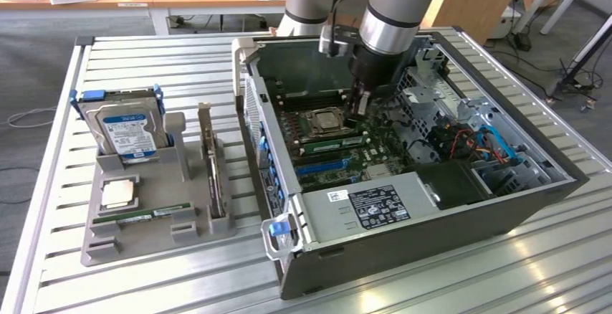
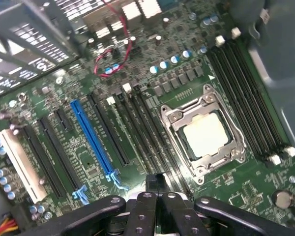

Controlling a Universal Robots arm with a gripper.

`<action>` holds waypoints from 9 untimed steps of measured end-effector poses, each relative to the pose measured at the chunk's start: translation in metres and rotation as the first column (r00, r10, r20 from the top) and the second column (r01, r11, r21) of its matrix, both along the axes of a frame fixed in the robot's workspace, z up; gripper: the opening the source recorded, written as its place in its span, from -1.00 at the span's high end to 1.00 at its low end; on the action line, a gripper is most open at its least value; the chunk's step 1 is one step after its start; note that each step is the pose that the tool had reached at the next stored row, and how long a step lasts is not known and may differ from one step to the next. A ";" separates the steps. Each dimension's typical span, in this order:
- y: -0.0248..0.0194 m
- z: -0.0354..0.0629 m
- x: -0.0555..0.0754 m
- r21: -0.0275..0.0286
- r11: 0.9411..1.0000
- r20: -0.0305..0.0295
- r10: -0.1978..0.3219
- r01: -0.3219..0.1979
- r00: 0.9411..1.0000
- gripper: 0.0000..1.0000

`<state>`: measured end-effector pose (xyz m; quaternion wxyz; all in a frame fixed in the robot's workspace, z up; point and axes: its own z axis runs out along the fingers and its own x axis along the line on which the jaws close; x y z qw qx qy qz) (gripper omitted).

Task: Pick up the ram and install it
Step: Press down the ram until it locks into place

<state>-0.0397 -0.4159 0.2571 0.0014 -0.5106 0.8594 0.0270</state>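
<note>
The arm reaches down from the far side into the open computer case [image 1: 421, 206], which lies on its side on the slatted metal worktop [image 1: 478, 278]. The gripper [image 1: 360, 110] is low over the motherboard [image 1: 359, 158], just beside the CPU socket [image 1: 322, 122] on the exterior view's right.

In the wrist view the fingers [image 2: 143, 209] are drawn together into a narrow stance, and no part is seen between their tips.

On the exterior view's left, well apart from the case, a grey holder tray [image 1: 153, 206] sits on the worktop. One RAM stick [image 1: 142, 217], green with a white label strip, stands on edge in the tray's near part. A square silver CPU chip [image 1: 119, 194] rests just beyond it. A blue-labelled hard drive [image 1: 127, 131] stands upright at the tray's far end, and a card [image 1: 212, 174] stands on edge along the tray's right side.

Inside the case, a blue expansion slot [image 2: 94, 138] and a white slot [image 2: 18, 164] lie on the board away from the socket. The power supply [image 1: 378, 203] occupies the near end.
</note>
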 end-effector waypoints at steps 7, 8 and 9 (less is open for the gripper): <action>0.0000 0.0000 -0.001 0.000 0.995 0.000 -0.098 0.098 0.995 0.79; 0.0000 0.0000 -0.001 0.000 0.994 0.000 -0.112 0.112 0.994 0.79; 0.0000 -0.0001 -0.001 0.000 0.992 0.000 -0.125 0.125 0.992 0.79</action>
